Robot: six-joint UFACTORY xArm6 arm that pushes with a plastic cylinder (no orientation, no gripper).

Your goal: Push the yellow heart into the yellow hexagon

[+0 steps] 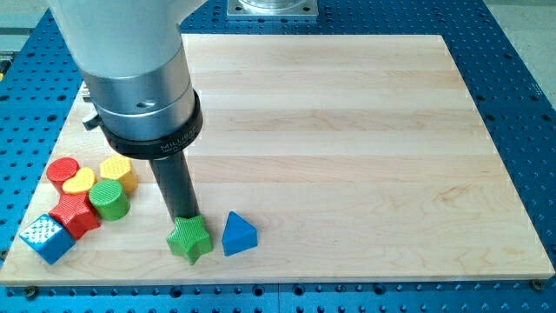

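Note:
The yellow heart [80,182] lies at the view's lower left, touching the yellow hexagon [117,172] on its right. My tip [183,217] stands well to their right, at the top edge of the green star [190,239]. The rod's very end is partly hidden behind the star. The tip is apart from both yellow blocks.
A red cylinder [62,170], a green cylinder [109,199], a red star [74,215] and a blue cube [46,237] cluster around the yellow blocks. A blue triangle [239,234] sits right of the green star. The wooden board [347,130] rests on a blue perforated table.

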